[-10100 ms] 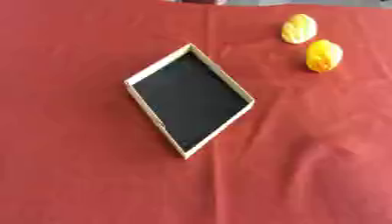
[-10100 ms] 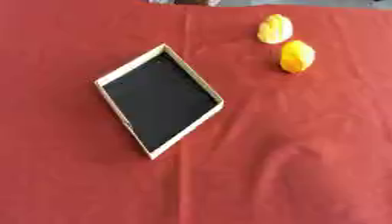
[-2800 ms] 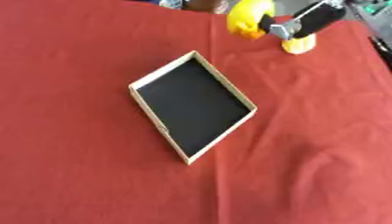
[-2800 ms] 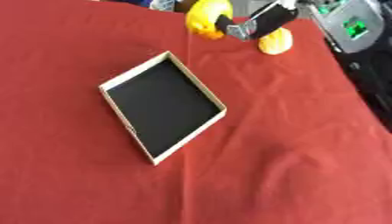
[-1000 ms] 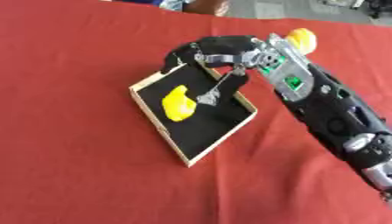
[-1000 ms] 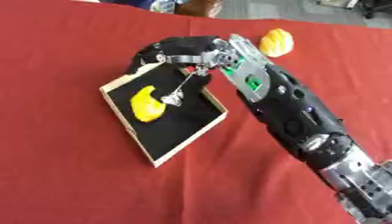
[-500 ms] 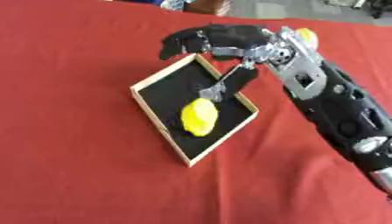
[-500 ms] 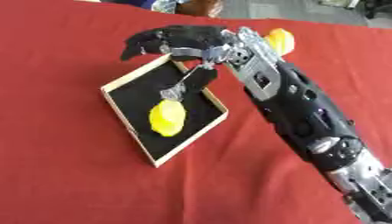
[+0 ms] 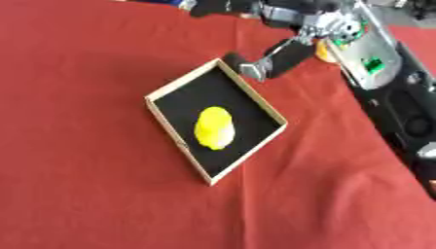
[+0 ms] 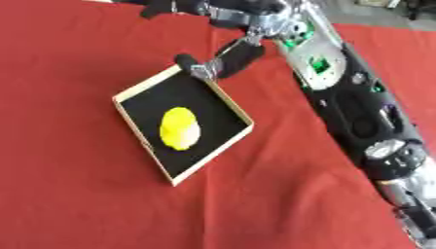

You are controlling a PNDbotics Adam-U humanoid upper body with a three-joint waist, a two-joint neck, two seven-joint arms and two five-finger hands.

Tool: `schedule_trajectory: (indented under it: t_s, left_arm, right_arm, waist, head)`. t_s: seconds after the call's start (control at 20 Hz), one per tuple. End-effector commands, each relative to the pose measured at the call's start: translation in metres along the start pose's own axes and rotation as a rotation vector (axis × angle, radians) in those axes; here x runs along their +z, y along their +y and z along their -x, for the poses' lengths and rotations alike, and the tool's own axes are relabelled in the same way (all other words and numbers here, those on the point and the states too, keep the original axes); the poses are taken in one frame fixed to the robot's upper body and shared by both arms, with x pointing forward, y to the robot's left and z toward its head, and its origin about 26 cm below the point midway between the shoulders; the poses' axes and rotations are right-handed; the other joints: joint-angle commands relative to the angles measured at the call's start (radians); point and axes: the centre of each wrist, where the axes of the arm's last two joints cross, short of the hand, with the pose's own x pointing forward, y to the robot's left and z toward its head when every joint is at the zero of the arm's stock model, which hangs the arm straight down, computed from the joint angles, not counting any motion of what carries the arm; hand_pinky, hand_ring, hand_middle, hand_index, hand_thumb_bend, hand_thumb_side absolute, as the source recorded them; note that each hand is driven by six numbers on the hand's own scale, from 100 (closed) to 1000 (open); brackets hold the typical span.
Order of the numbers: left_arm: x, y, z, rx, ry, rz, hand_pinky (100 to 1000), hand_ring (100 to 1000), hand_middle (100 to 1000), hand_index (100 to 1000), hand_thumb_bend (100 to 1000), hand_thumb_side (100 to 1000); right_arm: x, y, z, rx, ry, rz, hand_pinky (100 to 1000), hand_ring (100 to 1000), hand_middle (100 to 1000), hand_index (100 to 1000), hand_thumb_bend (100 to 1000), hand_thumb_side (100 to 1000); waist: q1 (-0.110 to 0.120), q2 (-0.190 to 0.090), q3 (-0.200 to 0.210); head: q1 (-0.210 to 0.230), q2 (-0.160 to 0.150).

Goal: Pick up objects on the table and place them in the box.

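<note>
Red cloth covers your surface (image 9: 77, 194) from the near edge to the far one, with soft creases at the near right.

Item, middle ground: a shallow box (image 9: 167, 133) with pale wooden walls and a black floor, set askew so that one corner points toward you and the opposite corner points away. It lies flat on the cloth.

Item, inside the box: one yellow object (image 9: 214, 127), rounded and longish, lying on the black floor near the middle, clear of all four walls as far as you can see.

Item, right side: your right arm (image 10: 349, 97), black and silver with a green board showing on it, runs from the near right corner up toward the far middle of the view.

Item, far corner of the box: your right hand (image 9: 255, 9) hangs above and beyond that corner. Its dark fingers (image 10: 179, 6) stretch out toward the left along the far edge; the thumb (image 9: 271, 62) reaches down to just beside the box's far corner. It grips nothing; the hand is spread wide.

Item, far right: a second object (image 9: 324, 51), orange-yellow, shows only as a sliver on the cloth behind the wrist, mostly hidden by it.

Your left hand shows in neither view.
</note>
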Motion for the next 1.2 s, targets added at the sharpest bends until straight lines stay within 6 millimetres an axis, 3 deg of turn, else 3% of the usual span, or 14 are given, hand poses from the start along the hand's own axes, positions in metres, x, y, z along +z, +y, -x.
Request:
schedule_trajectory:
  t_s: [0.05,0.4,0.7,0.9,1.2]
  left_arm:
    - [-0.007,0.003,-0.005,-0.012,-0.028,0.01,820,702,835,881,112,644]
    - [-0.006,0.004,-0.005,-0.019,-0.026,0.009,821,700,836,881,108,649]
    - [-0.007,0.005,-0.005,-0.023,-0.032,0.009,821,699,836,881,105,650]
    - [-0.008,0.005,-0.006,-0.023,-0.034,0.011,821,699,836,881,103,652]
    - [-0.008,0.004,-0.006,-0.024,-0.034,0.013,822,698,837,881,100,658]
  right_arm:
    - [0.02,-0.033,0.002,0.064,0.008,-0.017,973,1000,873,944,100,220]
    - [0.09,-0.045,0.035,0.099,0.329,-0.021,955,999,873,948,100,225]
    - [0.155,-0.028,0.058,0.145,0.561,-0.07,955,1000,880,957,100,278]
    - [0.178,-0.021,0.066,0.167,0.635,-0.086,953,1000,885,959,100,284]
    - [0.197,-0.013,0.075,0.182,0.703,-0.123,953,1000,887,961,100,251]
  waist:
    - [0.008,-0.016,-0.001]
    - [0.004,-0.011,-0.008]
    - [0.003,-0.003,-0.009]
    - [0.004,0.001,-0.01]
    - [0.001,0.008,-0.008]
  head:
    - [0.005,-0.006]
    - [0.014,-0.007]
    - [0.021,-0.01]
    - [0.021,-0.012]
    - [0.017,-0.018]
